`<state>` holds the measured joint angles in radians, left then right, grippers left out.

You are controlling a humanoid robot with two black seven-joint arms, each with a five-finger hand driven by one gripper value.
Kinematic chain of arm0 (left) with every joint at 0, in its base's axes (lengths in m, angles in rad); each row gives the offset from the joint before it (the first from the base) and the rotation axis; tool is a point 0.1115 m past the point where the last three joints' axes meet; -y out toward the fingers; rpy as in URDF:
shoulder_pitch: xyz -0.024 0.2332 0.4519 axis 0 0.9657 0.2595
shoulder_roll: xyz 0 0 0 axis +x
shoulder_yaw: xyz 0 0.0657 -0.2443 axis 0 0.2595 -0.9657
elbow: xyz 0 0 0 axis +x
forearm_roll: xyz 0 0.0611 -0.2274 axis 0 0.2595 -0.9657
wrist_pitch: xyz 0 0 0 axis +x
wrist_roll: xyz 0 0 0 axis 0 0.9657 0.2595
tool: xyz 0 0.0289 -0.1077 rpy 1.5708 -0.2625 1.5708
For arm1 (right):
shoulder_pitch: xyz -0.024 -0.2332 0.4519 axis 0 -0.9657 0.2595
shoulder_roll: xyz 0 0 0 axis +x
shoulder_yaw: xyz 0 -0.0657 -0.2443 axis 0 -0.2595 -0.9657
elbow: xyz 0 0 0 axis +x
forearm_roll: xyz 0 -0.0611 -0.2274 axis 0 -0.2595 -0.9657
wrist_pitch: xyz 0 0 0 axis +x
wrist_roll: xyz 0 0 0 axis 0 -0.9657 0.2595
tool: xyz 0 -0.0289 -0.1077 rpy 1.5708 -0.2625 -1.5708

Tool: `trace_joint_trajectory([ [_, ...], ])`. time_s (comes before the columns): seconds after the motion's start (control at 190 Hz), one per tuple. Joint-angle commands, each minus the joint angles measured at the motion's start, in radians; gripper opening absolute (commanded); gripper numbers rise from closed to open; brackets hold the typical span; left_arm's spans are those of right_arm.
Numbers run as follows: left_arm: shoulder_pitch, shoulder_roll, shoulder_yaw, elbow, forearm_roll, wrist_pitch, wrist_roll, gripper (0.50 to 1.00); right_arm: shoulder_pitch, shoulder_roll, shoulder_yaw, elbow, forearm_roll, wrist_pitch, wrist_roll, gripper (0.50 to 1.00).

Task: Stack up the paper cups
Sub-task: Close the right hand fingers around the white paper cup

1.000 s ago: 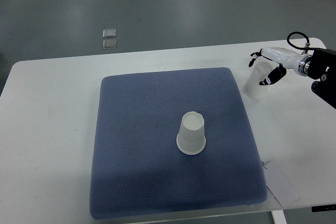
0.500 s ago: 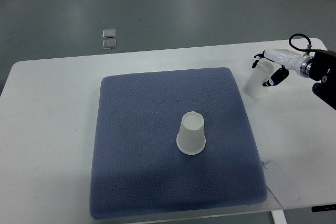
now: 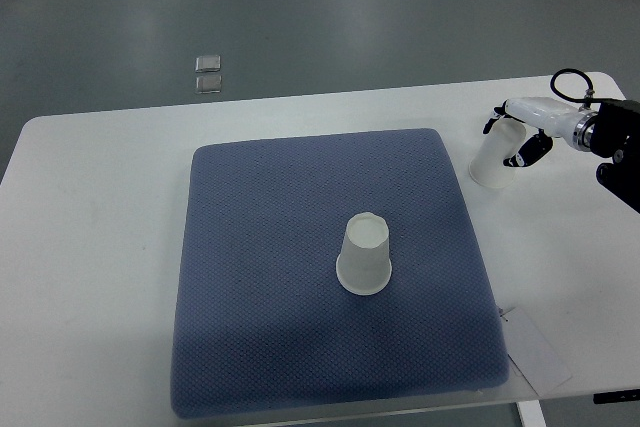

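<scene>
A white paper cup [image 3: 364, 255] stands upside down near the middle of the blue padded mat [image 3: 260, 277]. A second white paper cup [image 3: 491, 161] is on the white table just off the mat's right edge, tilted. My right hand [image 3: 508, 139] comes in from the right edge and its fingers are wrapped around this cup's upper part, dark fingertips on both sides. The left arm does not show.
The mat lies on a white table [image 3: 90, 227]. A white paper tag [image 3: 537, 352] lies by the mat's front right corner. Two small square plates [image 3: 208, 72] are set in the grey floor beyond the table.
My right hand has drawn slightly to the right, and the cup in it has shifted a little right with it. The cup on the mat has not moved.
</scene>
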<state>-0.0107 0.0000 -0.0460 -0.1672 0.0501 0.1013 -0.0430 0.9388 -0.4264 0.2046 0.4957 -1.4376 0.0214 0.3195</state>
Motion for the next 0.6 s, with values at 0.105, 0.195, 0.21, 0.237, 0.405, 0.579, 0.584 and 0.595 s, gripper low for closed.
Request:
trace_joint_trajectory([
  [0.105,0.0,0.0,0.0,0.0,-0.001,0.0,0.0,1.0,0.0,0.001,-0.002,0.0,0.005,0.011,0.0,0.627],
  [0.195,0.0,0.0,0.0,0.0,0.0,0.0,0.0,1.0,0.0,0.001,-0.001,0.0,0.016,0.018,-0.002,0.5],
  [0.21,0.0,0.0,0.0,0.0,0.001,0.0,0.0,1.0,0.0,0.001,0.001,0.001,0.017,0.02,-0.002,0.5],
  [0.237,0.0,0.0,0.0,0.0,-0.001,0.0,0.0,1.0,0.0,0.0,0.006,0.001,0.023,0.025,-0.002,0.5],
  [0.405,0.0,0.0,0.0,0.0,0.001,0.0,0.0,1.0,0.011,-0.017,0.015,0.014,0.043,0.035,-0.016,0.5],
  [0.579,0.0,0.0,0.0,0.0,0.001,0.0,0.0,1.0,0.054,-0.077,0.018,0.11,0.068,0.035,-0.016,0.5],
  [0.584,0.0,0.0,0.0,0.0,0.001,0.0,0.0,1.0,0.054,-0.077,0.018,0.11,0.068,0.035,-0.016,0.5],
  [0.595,0.0,0.0,0.0,0.0,0.001,0.0,0.0,1.0,0.058,-0.081,0.018,0.121,0.069,0.035,-0.016,0.5],
])
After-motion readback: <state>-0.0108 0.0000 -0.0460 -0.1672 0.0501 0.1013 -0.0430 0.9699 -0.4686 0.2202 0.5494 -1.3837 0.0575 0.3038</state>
